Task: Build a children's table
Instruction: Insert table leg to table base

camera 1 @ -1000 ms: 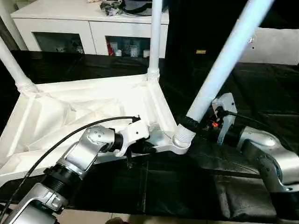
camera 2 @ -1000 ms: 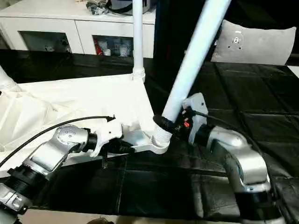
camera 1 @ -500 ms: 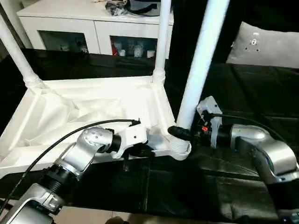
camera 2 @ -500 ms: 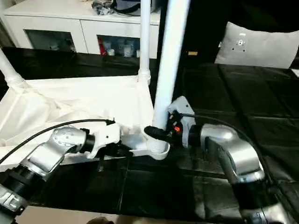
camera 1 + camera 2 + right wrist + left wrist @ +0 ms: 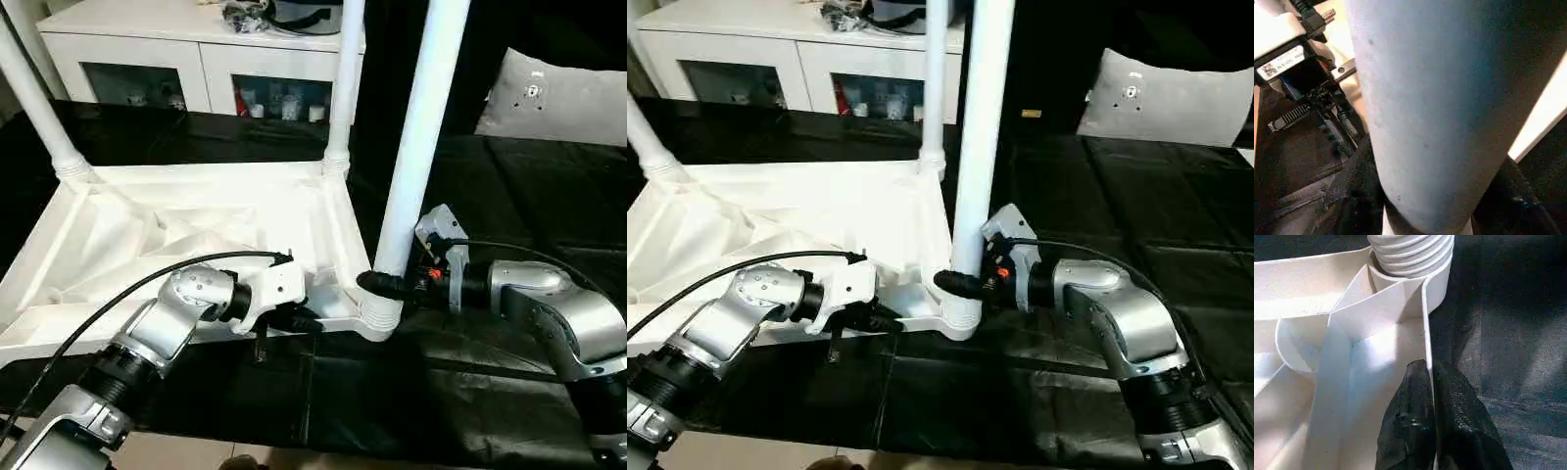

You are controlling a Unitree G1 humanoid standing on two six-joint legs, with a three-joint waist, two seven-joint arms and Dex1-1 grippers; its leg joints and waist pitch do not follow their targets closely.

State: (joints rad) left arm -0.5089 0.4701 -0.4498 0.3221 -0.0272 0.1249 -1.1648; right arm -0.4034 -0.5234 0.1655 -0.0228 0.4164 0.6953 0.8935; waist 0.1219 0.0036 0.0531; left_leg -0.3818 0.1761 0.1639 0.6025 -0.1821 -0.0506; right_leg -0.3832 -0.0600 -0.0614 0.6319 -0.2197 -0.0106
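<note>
On the black padded surface, the white plastic rectangular table top was laid upside down, its ribbed underside turned upward. Three long white tapered round legs were seen standing in corner sockets: one at the far left corner, one at the far right corner, and the near right leg, which was set almost upright in its ribbed socket. The fourth corner was cut off by the picture edge, so it could not be told whether a leg was fitted there; the task was judged well advanced, with this leg possibly still to be tightened. The long axis of each leg ran upward, away from the surface, the thicker ends being seated in the sockets. The left gripper was pinched shut on the thin near rim of the top, just beside the socket. The right gripper was clasped around the base of the near right leg.
</note>
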